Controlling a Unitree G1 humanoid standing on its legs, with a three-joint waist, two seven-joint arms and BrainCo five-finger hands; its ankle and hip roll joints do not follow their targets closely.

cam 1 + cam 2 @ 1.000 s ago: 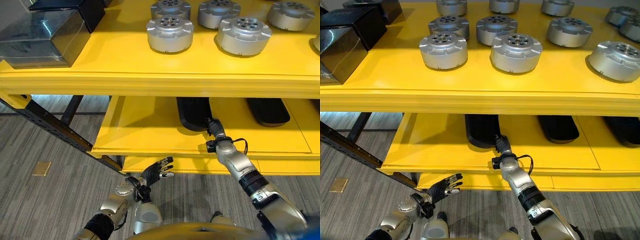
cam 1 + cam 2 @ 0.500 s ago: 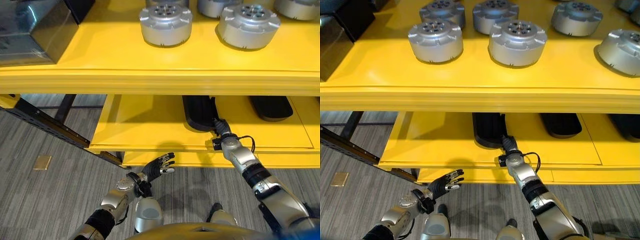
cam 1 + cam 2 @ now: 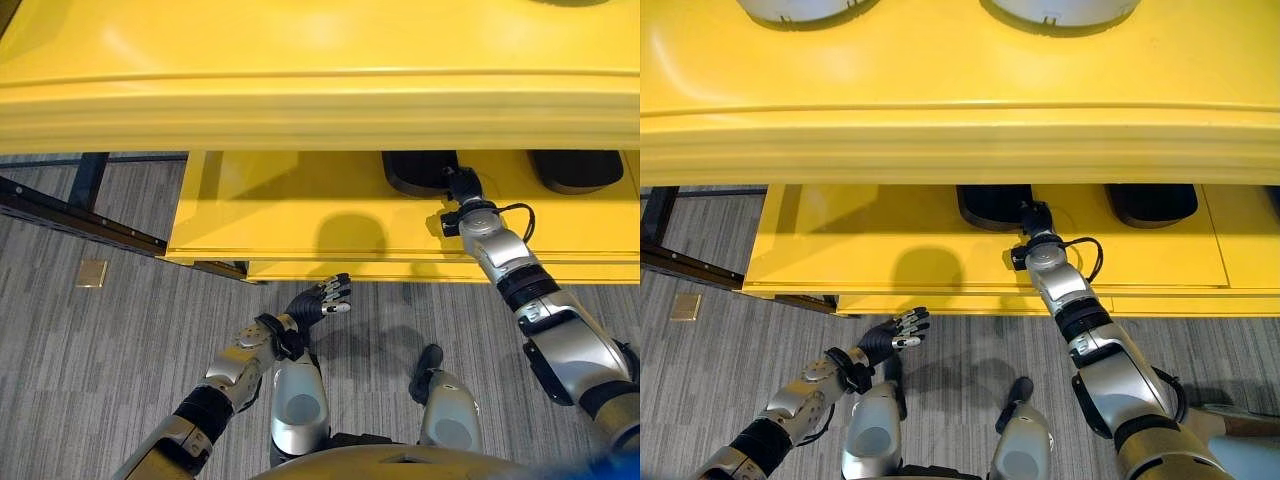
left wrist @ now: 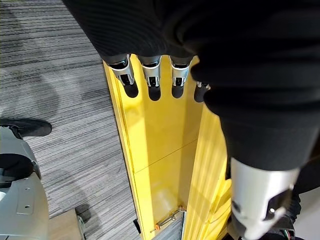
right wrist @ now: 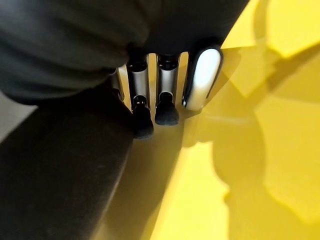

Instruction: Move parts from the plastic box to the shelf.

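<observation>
A black oblong part (image 3: pixel 418 172) lies on the lower yellow shelf (image 3: pixel 300 215), partly hidden under the upper shelf. My right hand (image 3: pixel 462 186) reaches in at that part's near right corner. In the right wrist view its fingers (image 5: pixel 167 95) are bent, their dark tips against the black part (image 5: pixel 60 175). My left hand (image 3: pixel 320 298) hangs open with spread fingers over the floor, just in front of the lower shelf's edge. The bottoms of two round silver parts (image 3: pixel 1060 10) stand on the upper shelf.
The upper yellow shelf's thick front edge (image 3: pixel 320 100) overhangs the lower one. A second black part (image 3: pixel 575 170) lies to the right. A dark frame beam (image 3: pixel 80 215) runs at the left, and a small tan square (image 3: pixel 92 273) lies on the grey floor.
The camera has tilted downward, so the upper shelf's top has slid partly out of the picture. My right hand stays at the black part. The left hand has hardly moved.
</observation>
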